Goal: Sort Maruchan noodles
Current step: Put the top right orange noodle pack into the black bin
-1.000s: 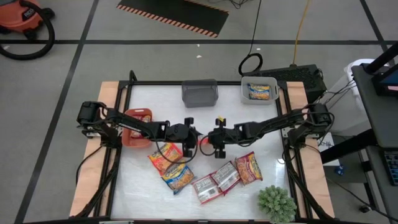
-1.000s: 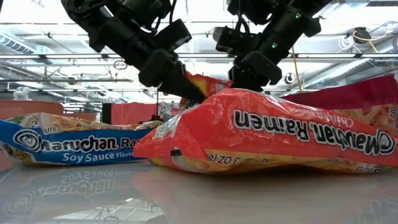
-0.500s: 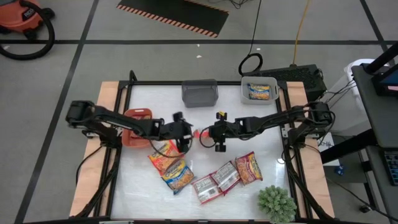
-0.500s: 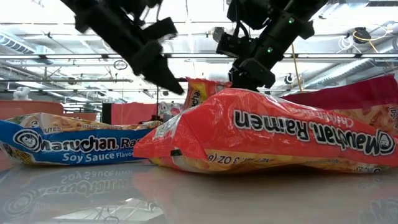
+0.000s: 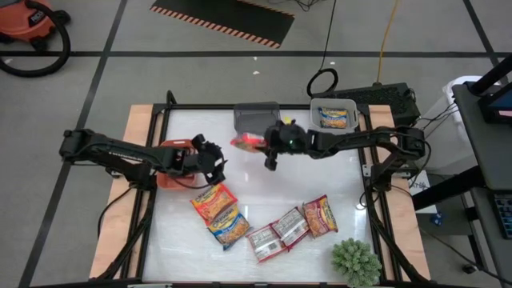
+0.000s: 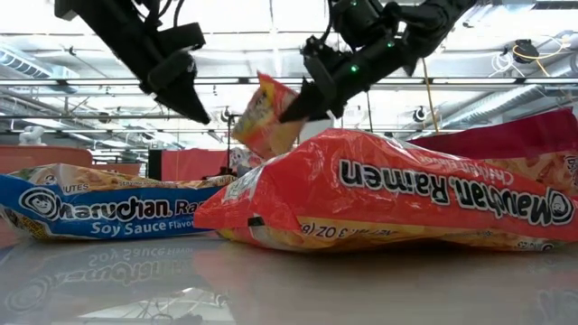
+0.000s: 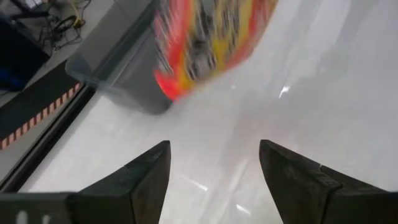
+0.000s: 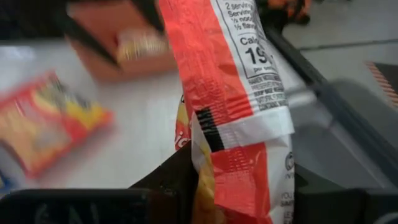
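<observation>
**Red-trimmed packet held aloft near the grey bin**

A red-trimmed Maruchan packet (image 5: 249,143) hangs in the air above the counter (image 5: 320,180), just in front of the grey bin (image 5: 257,118). The right end effector (image 5: 270,148) is clamped on one end of it, so the rest of the packet sticks out sideways toward the bin; the right wrist view shows the crinkly red-and-white wrapper pinched between the dark fingers. Gripped by its end like this, it looks ready to drop into a container, most likely the grey one, though that is my guess.

The left end effector (image 5: 214,162) is set back beside the red bin (image 5: 172,165), jaws apart and holding nothing, well clear of the raised packet, as its own wrist view confirms.

Five more packets lie flat on the counter: a red one (image 5: 211,201) and a blue one (image 5: 229,226) nearer the left arm, then two pinkish-silver ones (image 5: 276,234) and another red one (image 5: 319,214) toward the small plant (image 5: 357,262). The white bin (image 5: 334,116) at the back already holds a packet (image 5: 334,118), and the red bin holds one as well.
</observation>
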